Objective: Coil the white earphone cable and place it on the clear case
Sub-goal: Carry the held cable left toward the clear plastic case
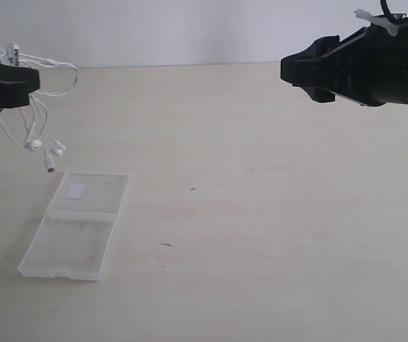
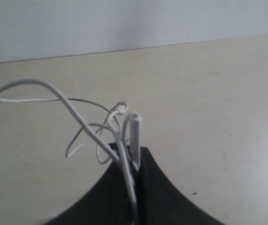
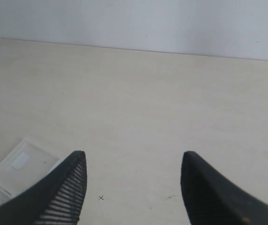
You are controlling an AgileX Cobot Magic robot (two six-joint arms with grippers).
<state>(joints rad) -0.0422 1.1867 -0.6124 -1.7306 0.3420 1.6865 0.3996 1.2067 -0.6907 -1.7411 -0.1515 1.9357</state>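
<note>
Only ext view shows earbuds point(image 1: 33, 143) dangling, L gripper point(image 2: 133, 161) pinching cable point(image 2: 134, 133) close-up

The cable point(image 2: 134, 133) vanishes between the left gripper's point(image 2: 129, 161) pressed-together jaws, so its pinched stretch is hidden. Beside the right gripper's point(image 3: 133, 159) spread jaws, the case point(image 3: 21, 164) is cut off by the picture's edge and one finger.

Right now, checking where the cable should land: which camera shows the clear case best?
The exterior view: the clear case lies open and whole, both halves and white sticker visible. The right wrist view crops it at the picture's edge. The left wrist view shows none of it.
</note>
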